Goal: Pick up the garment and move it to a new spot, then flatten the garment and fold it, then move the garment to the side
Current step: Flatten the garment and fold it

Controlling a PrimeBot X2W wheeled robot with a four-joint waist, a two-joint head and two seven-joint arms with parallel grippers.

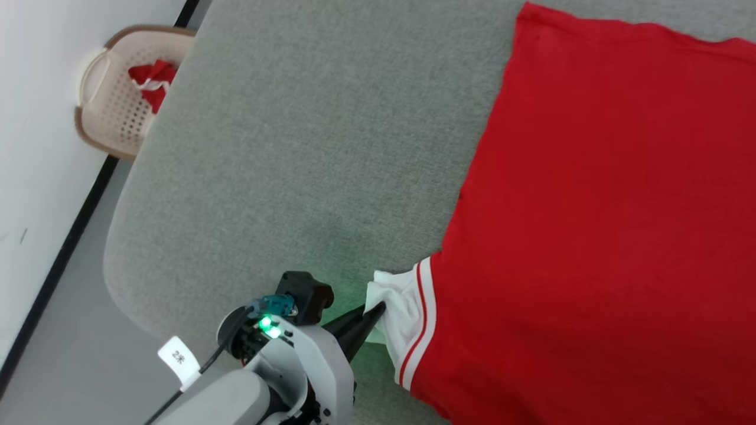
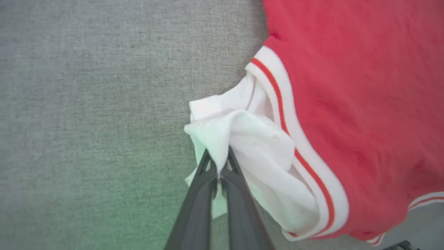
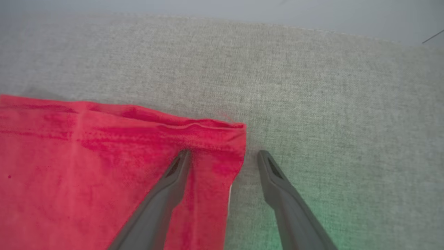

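Where the garment lies: the garment [image 1: 590, 206] is spread flat over the right part of the grey padded surface [image 1: 295, 147], with its white sleeve end [image 2: 256, 146] bunched at the near left side.
Left gripper: the left gripper [image 1: 378, 308] has its jaws pressed together, pinching the white sleeve fabric.
Right gripper: the right gripper [image 3: 223, 154] has its jaws spread wide at a red corner, one finger over the cloth and the other over bare grey; I cannot tell if they touch.
Around: a beige perforated basket [image 1: 112, 112] stands on the floor [image 1: 65, 330] past the surface's rounded edge, well apart from the garment, with red-and-white cloth [image 1: 152, 79] inside.
Open room: bare grey surface runs left of the garment to the rounded edge.
View difference: the left wrist view shows the striped trim [image 2: 305, 163]; the right wrist view shows the stitched hem [image 3: 194, 126].
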